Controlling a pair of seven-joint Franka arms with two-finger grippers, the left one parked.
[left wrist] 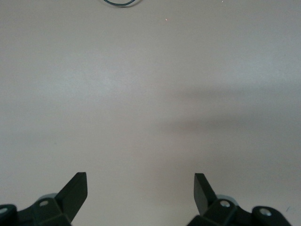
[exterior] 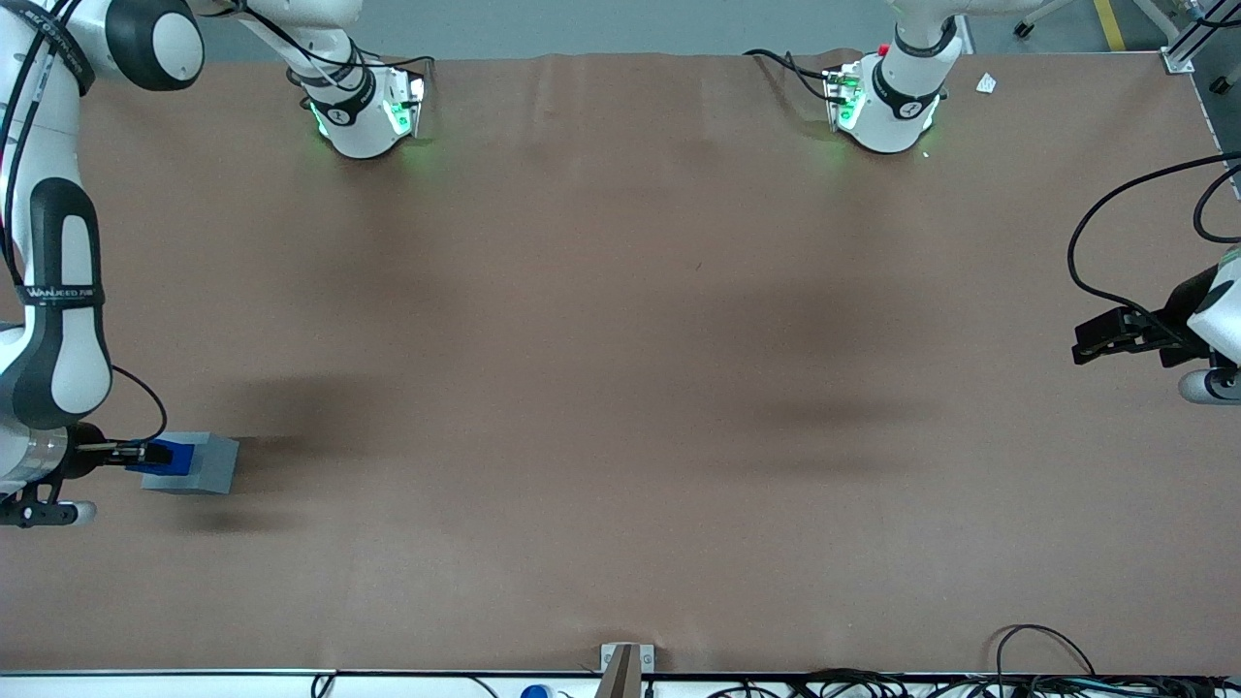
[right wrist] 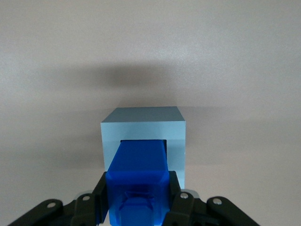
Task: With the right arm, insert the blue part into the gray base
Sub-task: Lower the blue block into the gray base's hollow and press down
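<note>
The gray base (exterior: 202, 463) hangs above the brown table at the working arm's end, its recess facing sideways toward the right arm (exterior: 53, 320). My right gripper (exterior: 145, 453) is shut on the blue part (exterior: 167, 456), whose leading end sits in the base's recess. In the right wrist view the blue part (right wrist: 139, 169) is clamped between the black fingers (right wrist: 100, 193), and its narrower end enters the square opening of the gray base (right wrist: 144, 123).
The brown table (exterior: 620, 368) stretches toward the parked arm's end. Two white arm bases (exterior: 364, 107) with green lights stand farther from the front camera. Cables (exterior: 1028, 650) and a small bracket (exterior: 625, 664) lie along the edge nearest the camera.
</note>
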